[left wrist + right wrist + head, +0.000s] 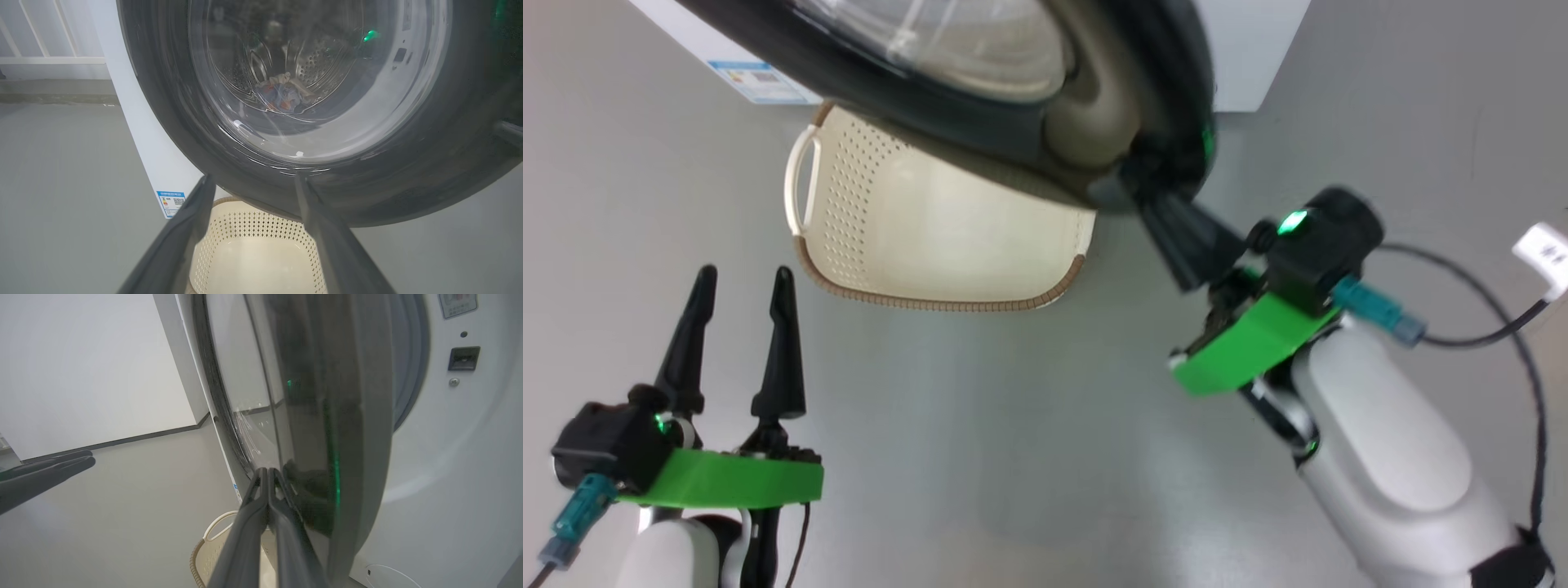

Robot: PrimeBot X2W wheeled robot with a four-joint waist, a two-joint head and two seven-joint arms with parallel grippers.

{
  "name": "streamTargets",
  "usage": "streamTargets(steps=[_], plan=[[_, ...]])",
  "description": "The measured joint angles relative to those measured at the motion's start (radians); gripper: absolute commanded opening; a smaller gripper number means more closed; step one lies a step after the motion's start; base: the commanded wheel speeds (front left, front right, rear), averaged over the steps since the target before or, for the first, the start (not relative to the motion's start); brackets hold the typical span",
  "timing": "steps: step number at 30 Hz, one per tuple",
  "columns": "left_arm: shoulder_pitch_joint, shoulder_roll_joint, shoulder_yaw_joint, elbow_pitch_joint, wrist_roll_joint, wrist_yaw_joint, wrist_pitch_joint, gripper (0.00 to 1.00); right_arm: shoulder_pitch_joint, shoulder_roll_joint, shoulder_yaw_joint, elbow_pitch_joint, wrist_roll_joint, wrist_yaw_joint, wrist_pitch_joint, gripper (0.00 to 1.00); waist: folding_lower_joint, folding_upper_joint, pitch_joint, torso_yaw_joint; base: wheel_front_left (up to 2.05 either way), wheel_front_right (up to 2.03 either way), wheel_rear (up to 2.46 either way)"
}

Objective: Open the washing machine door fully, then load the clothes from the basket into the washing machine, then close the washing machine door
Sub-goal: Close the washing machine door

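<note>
Door work, closing stage by the look of it. Washing machine door (1013,139) is seen ajar, swung out over the basket (849,188), whose inside is seen bare. Clothes (284,96) are made out through the glass, heaped at the bottom of the steel drum (314,65), so loading is judged done.

Right gripper (267,471) is pressed fully together with nothing held; its tips appear set against the door's glossy outer face, low on the rim. Left gripper (745,278) is spread wide and empty, held apart from the door, beside the basket.

Handling: the door is judged rigid, fairly heavy and hinged. Its black ring and bulging glass are slick, so sliding of the tips is to be expected. A push is best placed on the dark rim toward the free edge, not on the glass. A firm last press against the washing machine (449,477) is likely needed before the latch is caught.
</note>
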Motion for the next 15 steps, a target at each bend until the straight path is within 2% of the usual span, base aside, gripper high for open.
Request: streamTargets(steps=[15], plan=[[-0.065, -0.001, -0.039, -0.023, 0.000, 0.000, 0.000, 1.00, -0.274, -0.015, -0.114, 0.071, -0.014, 0.000, -0.003, 0.00, 0.0000, 0.0000, 0.108, -0.007, 0.00, 0.00, 0.00]])
